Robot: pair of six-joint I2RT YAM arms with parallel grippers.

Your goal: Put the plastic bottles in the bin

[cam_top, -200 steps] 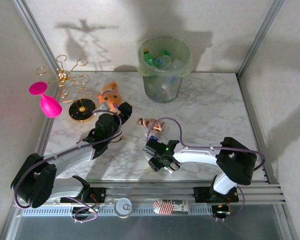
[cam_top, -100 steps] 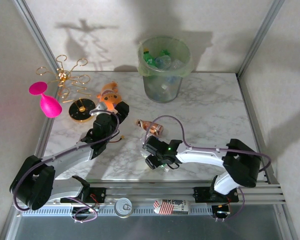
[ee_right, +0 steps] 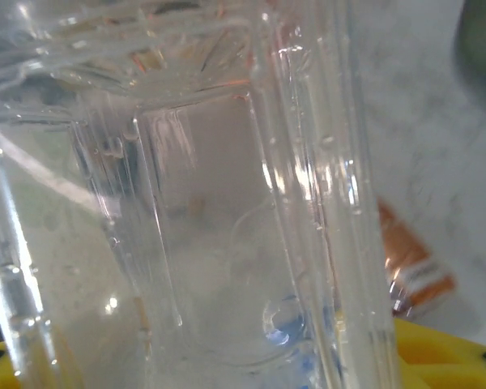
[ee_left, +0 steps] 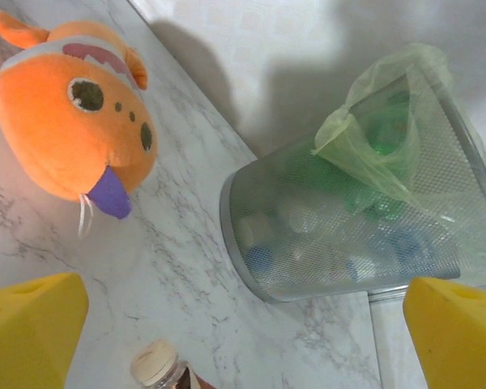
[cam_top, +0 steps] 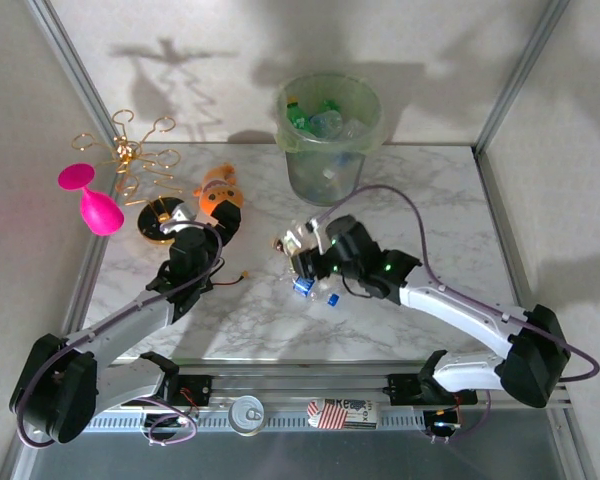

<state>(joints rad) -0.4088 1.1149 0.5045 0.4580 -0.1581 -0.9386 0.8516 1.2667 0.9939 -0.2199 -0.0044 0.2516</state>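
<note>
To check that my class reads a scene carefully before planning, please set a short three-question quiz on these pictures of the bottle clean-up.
1. Fill in: the open left hand faces the bin and an orange ____.
2. Which hand grips the clear bottle? A. left hand B. right hand
3. True or false: the bin already holds bottles.
Key: 1 toy fish; 2 B; 3 true.
</note>
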